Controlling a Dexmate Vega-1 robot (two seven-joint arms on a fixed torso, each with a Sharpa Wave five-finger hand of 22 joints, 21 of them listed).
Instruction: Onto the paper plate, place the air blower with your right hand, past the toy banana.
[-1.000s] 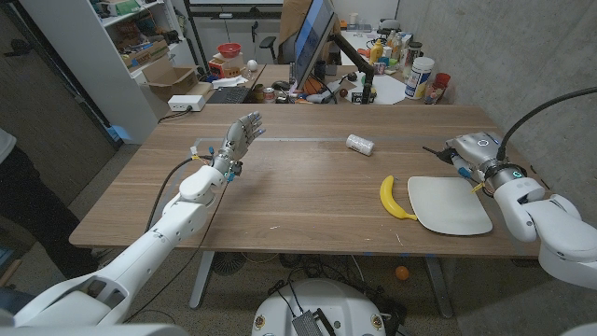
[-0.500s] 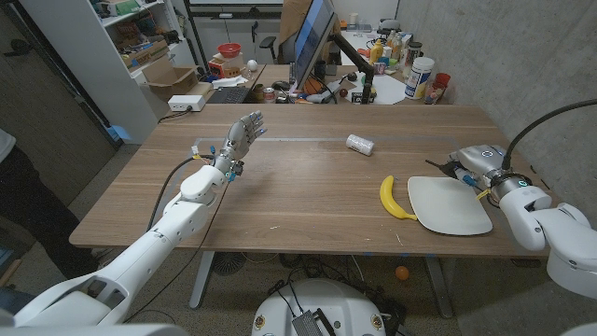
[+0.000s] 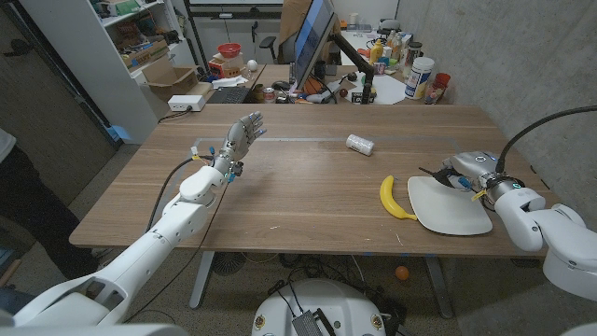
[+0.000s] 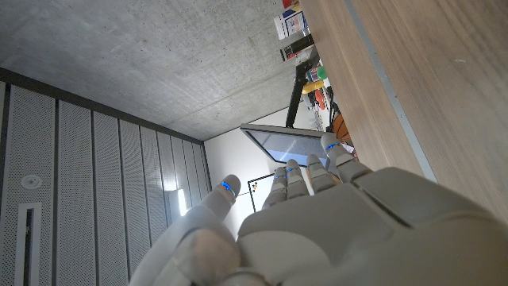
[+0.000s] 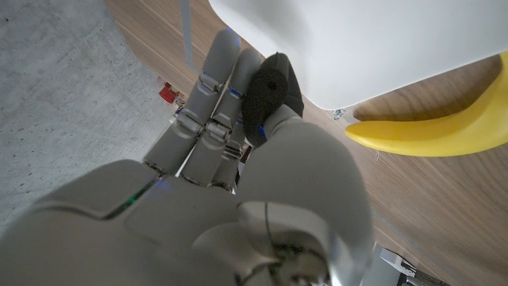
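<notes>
The white paper plate lies at the table's right end, with the yellow toy banana along its left rim. My right hand hovers at the plate's far right rim and grips the black air blower, whose nozzle points left over that rim. In the right wrist view the blower's black bulb sits between thumb and fingers of my right hand, beside the plate and the banana. My left hand is raised over the table's left part, fingers apart, holding nothing; the left wrist view shows its palm side.
A small pale can lies on its side mid-table, beyond the banana. Behind the table stands a cluttered desk with a monitor and bottles. The table's right edge runs close by my right hand. A person in dark clothes stands at far left.
My right hand, holding the air blower, has come nearer and leftward to the plate's far rim. The left hand has not moved.
</notes>
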